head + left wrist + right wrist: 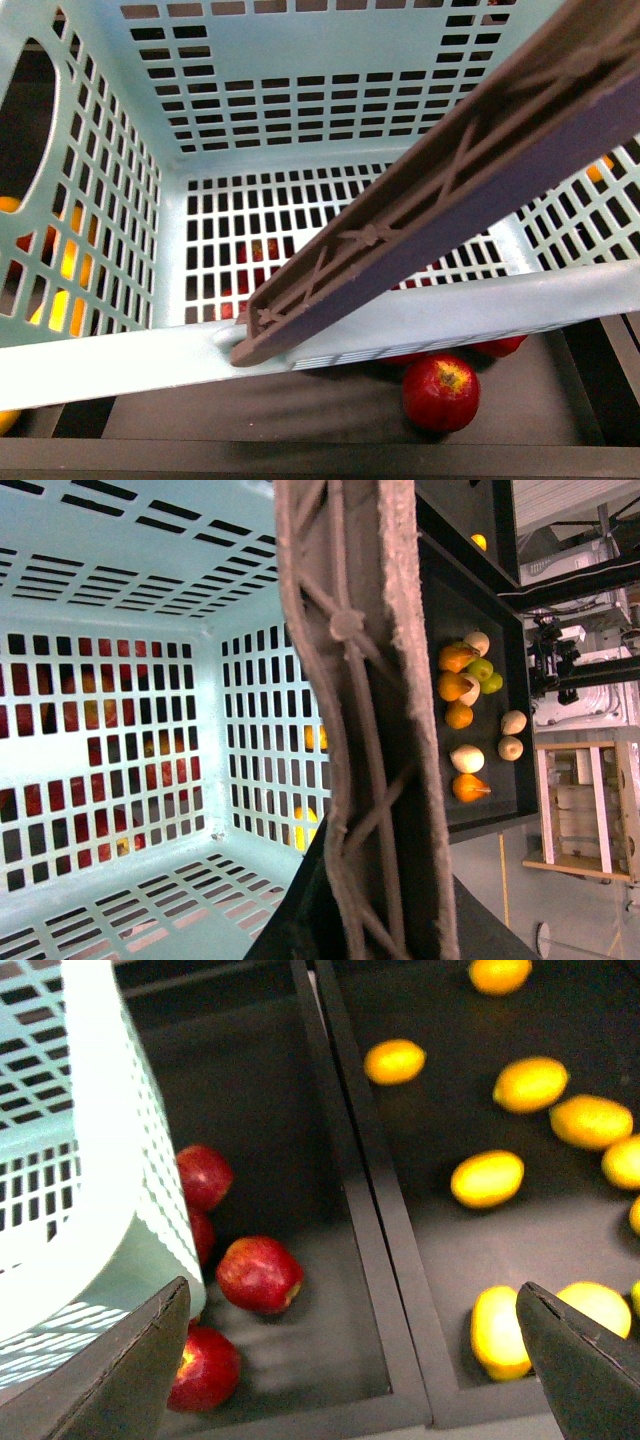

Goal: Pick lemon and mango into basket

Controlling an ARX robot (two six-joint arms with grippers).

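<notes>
The basket [100,365] sits empty over apples [440,392]; yellow fruits [487,1178], lemon or mango unclear, lie in the neighbouring compartment [540,1240]. The right end effector [350,1380] hovers spread above the divider [370,1210]; the left end effector [390,925] flanks the handle [350,680], grip unclear.

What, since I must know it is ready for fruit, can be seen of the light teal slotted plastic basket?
The light teal plastic basket fills the front view. Walls and floor are slotted grids. Its brown ribbed handle slants across the open top. No fruit lies inside. It is over a black tray; red apples show through and beside it; contact is unclear.
</notes>
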